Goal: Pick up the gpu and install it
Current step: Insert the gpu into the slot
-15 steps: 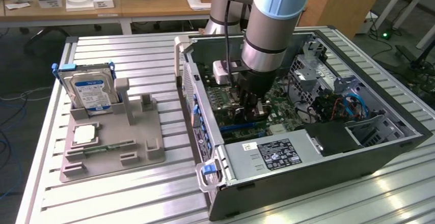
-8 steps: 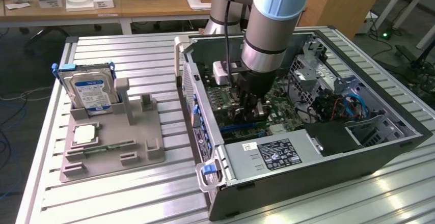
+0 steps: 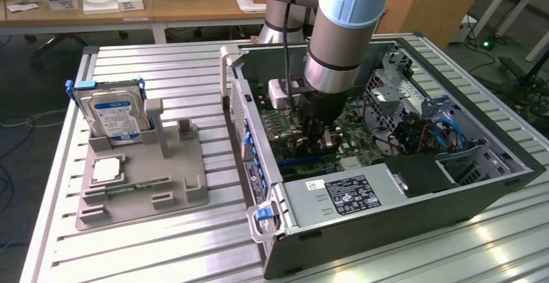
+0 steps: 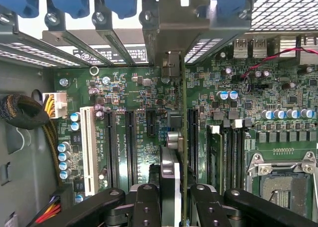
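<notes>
The gpu [image 4: 183,137] stands edge-on over the green motherboard [image 4: 139,88]. It appears as a thin green line, and its silver end bracket [image 4: 171,33] is up against the case's rear slot openings. My gripper [image 4: 174,199] is shut on it, with black fingers [image 4: 147,204] on either side of the card. The card runs along a long black expansion slot [image 4: 192,137]; I cannot tell whether it sits in the slot. In the exterior view the gripper [image 3: 315,138] reaches down into the open computer case [image 3: 480,186], and the card is mostly hidden by it.
A grey parts holder [image 3: 146,186] lies on the slatted table at the exterior view's left. It carries an upright hard drive [image 3: 116,117] and a small memory stick [image 3: 128,186]. Inside the case are the power supply [image 3: 343,196], blue cables [image 3: 446,135], more slots [image 4: 130,142] and a CPU socket [image 4: 283,187].
</notes>
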You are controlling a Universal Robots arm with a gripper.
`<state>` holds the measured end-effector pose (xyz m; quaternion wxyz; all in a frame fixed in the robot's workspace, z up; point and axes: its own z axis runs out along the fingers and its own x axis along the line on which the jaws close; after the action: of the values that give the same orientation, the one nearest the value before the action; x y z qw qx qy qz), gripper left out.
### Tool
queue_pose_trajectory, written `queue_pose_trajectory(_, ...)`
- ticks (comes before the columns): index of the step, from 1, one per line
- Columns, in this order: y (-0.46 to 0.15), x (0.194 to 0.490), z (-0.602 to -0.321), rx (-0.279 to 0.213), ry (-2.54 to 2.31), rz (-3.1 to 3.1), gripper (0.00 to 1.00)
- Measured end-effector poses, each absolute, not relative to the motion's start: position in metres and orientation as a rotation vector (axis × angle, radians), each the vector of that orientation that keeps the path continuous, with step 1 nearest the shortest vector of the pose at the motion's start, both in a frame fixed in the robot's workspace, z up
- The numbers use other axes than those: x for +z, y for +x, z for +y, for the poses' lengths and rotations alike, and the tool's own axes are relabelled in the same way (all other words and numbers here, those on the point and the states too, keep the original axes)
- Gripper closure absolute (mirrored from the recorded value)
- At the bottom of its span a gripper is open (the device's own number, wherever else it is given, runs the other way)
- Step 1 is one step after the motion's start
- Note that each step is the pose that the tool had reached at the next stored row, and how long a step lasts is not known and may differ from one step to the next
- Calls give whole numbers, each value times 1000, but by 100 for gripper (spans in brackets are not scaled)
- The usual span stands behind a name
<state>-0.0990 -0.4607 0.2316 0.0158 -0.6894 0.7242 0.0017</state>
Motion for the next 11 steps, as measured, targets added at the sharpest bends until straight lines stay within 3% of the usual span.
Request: queue_pose_trajectory(11, -99, 231, -461, 5, -2144, 2253, 72)
